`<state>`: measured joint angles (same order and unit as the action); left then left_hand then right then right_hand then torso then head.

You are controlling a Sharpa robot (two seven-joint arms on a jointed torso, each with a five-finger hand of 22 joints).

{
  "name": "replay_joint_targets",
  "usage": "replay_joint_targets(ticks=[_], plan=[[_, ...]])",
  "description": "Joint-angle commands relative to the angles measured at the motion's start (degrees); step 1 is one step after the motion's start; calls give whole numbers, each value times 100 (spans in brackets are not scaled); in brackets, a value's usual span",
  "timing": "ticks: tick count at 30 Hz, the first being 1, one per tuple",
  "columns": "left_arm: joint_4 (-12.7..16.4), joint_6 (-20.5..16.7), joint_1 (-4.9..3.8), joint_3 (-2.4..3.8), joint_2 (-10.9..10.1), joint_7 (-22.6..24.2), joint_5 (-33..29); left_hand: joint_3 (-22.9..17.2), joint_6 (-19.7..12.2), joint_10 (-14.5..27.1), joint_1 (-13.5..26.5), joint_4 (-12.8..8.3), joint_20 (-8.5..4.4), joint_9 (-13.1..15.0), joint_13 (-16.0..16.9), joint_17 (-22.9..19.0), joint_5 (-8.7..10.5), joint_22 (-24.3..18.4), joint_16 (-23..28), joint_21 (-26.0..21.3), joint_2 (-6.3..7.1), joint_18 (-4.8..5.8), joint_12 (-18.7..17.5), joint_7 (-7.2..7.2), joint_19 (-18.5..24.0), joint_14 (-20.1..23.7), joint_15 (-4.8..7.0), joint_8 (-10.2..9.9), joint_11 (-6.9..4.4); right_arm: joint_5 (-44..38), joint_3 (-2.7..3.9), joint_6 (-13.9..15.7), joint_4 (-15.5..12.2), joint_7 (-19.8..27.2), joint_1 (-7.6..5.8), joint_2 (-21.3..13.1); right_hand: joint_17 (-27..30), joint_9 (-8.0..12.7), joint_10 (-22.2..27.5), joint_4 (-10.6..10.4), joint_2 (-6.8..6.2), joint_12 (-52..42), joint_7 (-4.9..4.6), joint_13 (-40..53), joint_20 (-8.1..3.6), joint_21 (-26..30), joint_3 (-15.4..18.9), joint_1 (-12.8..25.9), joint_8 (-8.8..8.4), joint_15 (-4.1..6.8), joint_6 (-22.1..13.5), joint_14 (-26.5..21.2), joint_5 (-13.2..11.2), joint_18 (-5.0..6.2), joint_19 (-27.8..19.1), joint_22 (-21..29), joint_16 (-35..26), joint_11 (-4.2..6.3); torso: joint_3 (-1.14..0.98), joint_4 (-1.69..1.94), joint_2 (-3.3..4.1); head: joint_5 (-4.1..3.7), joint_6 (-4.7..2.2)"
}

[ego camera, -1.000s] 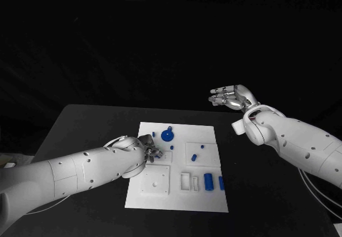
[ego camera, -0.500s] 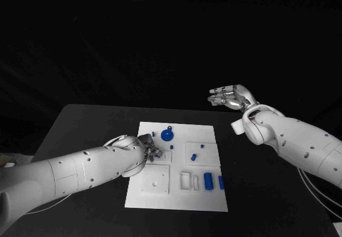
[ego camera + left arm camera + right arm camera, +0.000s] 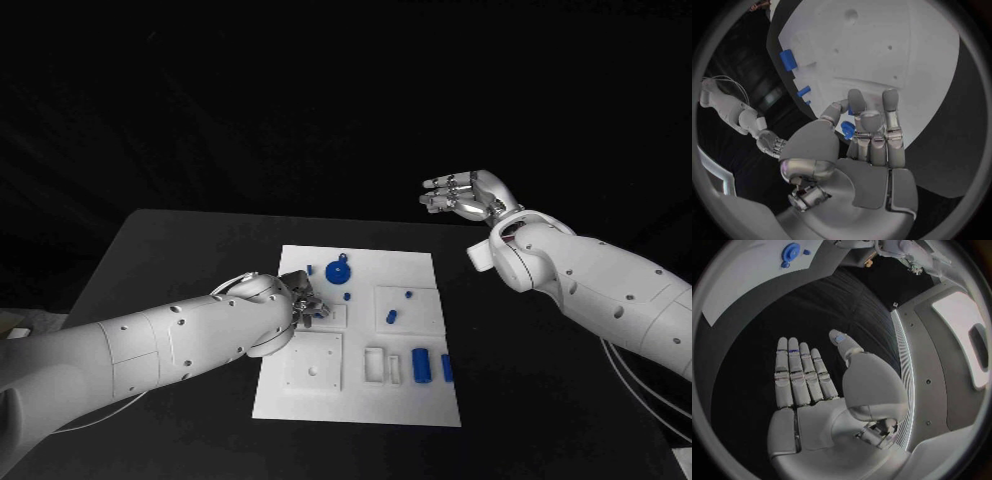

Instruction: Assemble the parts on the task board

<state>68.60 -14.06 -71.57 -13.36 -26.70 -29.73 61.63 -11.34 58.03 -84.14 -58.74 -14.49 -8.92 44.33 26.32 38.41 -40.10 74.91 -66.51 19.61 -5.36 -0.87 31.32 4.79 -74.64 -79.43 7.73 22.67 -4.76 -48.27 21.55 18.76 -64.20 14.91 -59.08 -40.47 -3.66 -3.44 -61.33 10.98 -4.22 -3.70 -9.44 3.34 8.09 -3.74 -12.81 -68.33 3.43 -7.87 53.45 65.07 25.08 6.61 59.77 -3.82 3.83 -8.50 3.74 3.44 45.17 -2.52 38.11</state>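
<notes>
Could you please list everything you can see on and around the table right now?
Table: one, black, under everything.
Task board: one, white, middle of the table.
Round part: one, blue, far end of the board.
Small parts: a few, blue, scattered mid-board; exact count unclear.
Block parts: two, blue, side by side near the board's right edge.
Left hand: one, silver, over the board's left side, fingers around a small blue piece.
Right hand: one, silver, raised beyond the table's far edge, holding nothing.
</notes>
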Motion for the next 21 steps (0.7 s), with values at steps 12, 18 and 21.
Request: replay_joint_targets(ticks=[12, 18, 21], plan=[[-9, 313, 55, -23, 2, -34, 6, -90, 665, -205, -81, -146, 33, -37, -9, 10, 23, 103, 36, -2, -20, 23, 7, -623, 8, -11, 0, 10, -2, 9, 2, -98, 9, 39, 8, 16, 9, 8, 31, 8, 64, 18, 2, -2, 16, -29, 43, -4, -7, -5, 9, -61, 25, 58, -40, 6, -27, -1, 9, 2, 3, 30, 11], [-16, 327, 55, -23, -6, -45, 15, -89, 671, -207, -84, -147, 34, -48, -10, 13, 25, 104, 37, -2, -20, 22, 8, -623, 9, -9, -1, 7, -1, 9, 2, -106, 16, 38, 10, 22, 9, 8, 31, 8, 64, 18, 2, -2, 16, -29, 43, -4, -7, -5, 9, -61, 25, 58, -40, 6, -27, -1, 5, 1, 2, 36, 19], [-18, 329, 55, -23, -1, -48, 18, -89, 674, -207, -86, -148, 35, -51, -11, 16, 24, 104, 36, -2, -19, 22, 9, -623, 9, -10, -1, 8, -1, 9, 1, -110, 21, 38, 11, 25, 9, 8, 31, 8, 64, 18, 2, -2, 16, -29, 43, -4, -7, -5, 9, -61, 25, 58, -40, 6, -27, -1, 4, 1, 2, 41, 22]])
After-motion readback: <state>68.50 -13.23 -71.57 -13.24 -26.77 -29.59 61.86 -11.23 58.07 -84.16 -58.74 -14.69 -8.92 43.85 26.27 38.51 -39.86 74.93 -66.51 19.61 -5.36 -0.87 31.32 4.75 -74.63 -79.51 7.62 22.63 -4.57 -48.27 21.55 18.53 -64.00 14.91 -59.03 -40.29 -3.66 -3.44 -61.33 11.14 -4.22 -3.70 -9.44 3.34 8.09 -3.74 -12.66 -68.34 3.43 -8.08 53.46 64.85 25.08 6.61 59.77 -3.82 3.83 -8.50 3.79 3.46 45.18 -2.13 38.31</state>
